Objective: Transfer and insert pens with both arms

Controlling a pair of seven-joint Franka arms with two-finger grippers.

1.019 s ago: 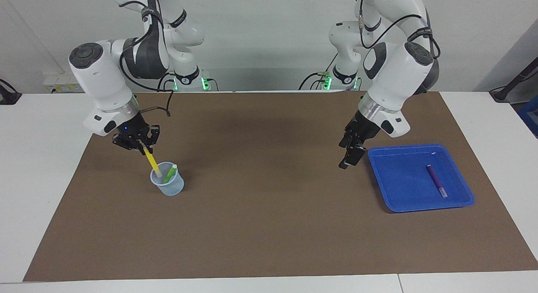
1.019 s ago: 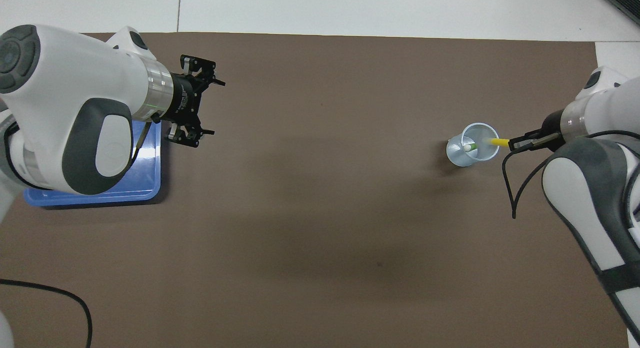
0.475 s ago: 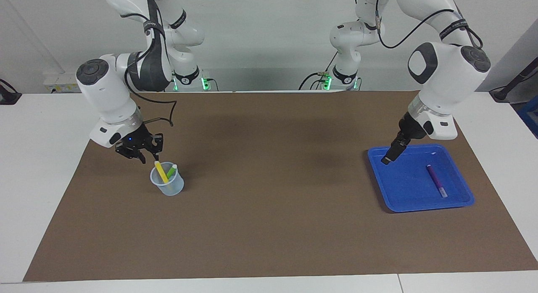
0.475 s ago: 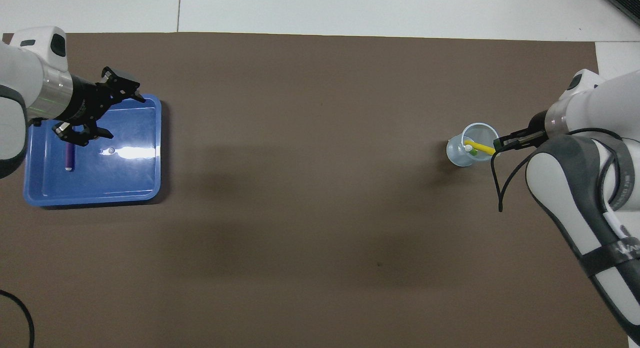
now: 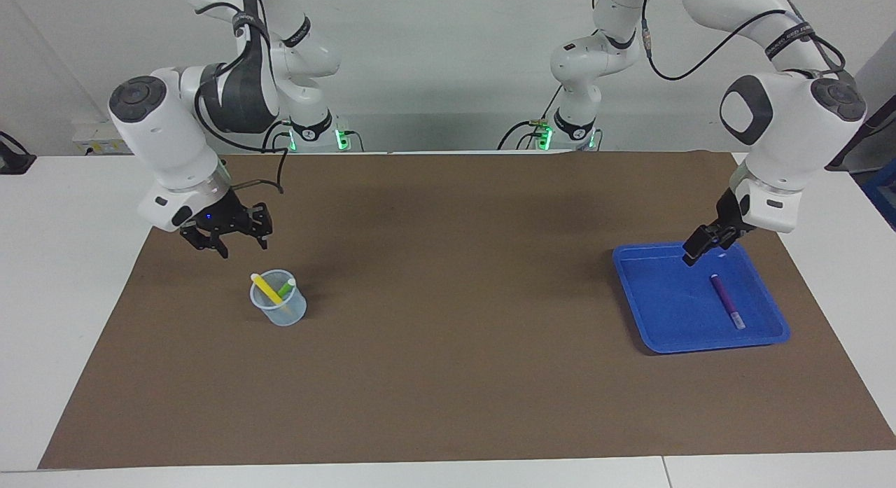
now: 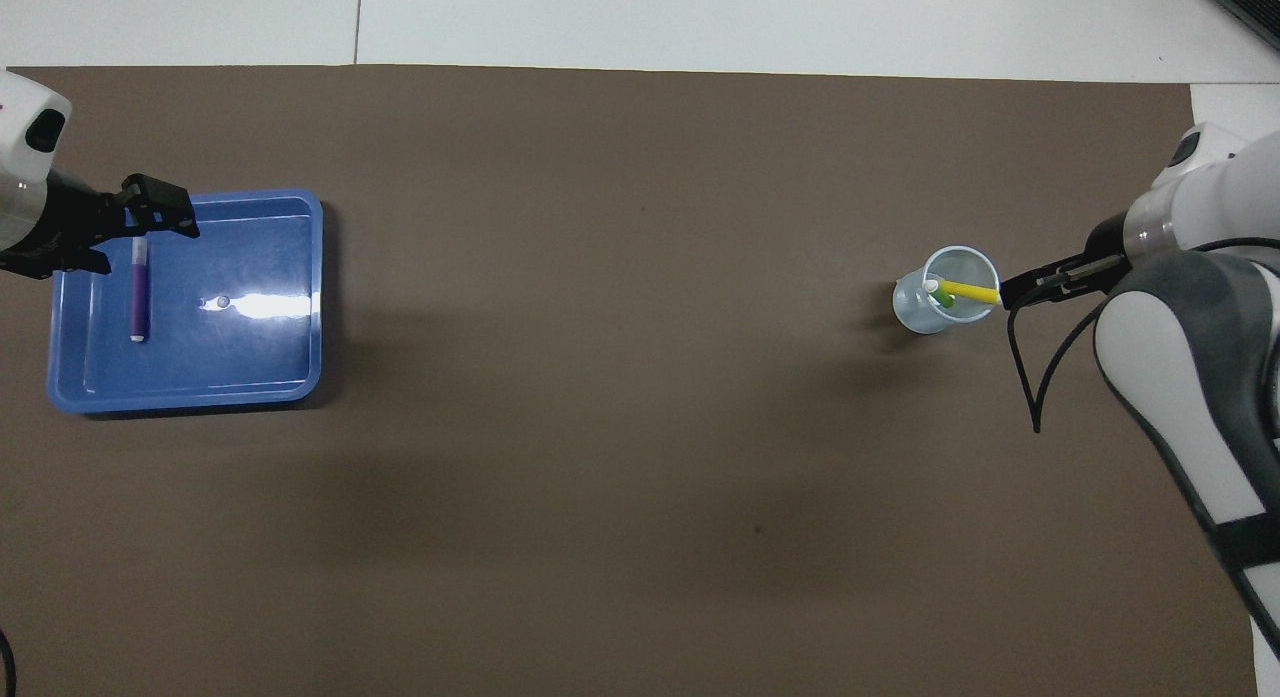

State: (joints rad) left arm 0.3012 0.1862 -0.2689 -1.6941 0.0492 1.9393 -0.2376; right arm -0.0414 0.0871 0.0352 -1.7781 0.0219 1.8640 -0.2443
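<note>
Pens are what this job is about, and two of the three are now in the small clear plastic cup (image 5: 278,307) at the right arm's end of the brown mat (image 5: 455,376) on the white worktop (image 5: 63,264). The thin yellow pen (image 5: 266,289) leans in the cup with its pale end sticking up over the rim. The thin green pen (image 5: 285,289) stands in the cup beside it.

A second ago the right pincer (image 5: 227,239) was pinching the top of the yellow pen. Now it has let go. Its fingers are spread apart with nothing in them, and it hangs in the air just above the cup, a little lifted away from it. So the yellow pen looks done.

The thin purple pen (image 5: 726,302) lies flat in the shallow blue plastic tray (image 5: 654,313) at the left arm's end of the mat. It is the only pen left there. A second ago the left pincer (image 5: 701,244) hung beside the tray. Now it has swung in over the tray, close to the end of the purple pen that is farther from the robots. It is not touching the pen. Its fingers are spread wide and empty.

I think picking up the purple pen comes next.
</note>
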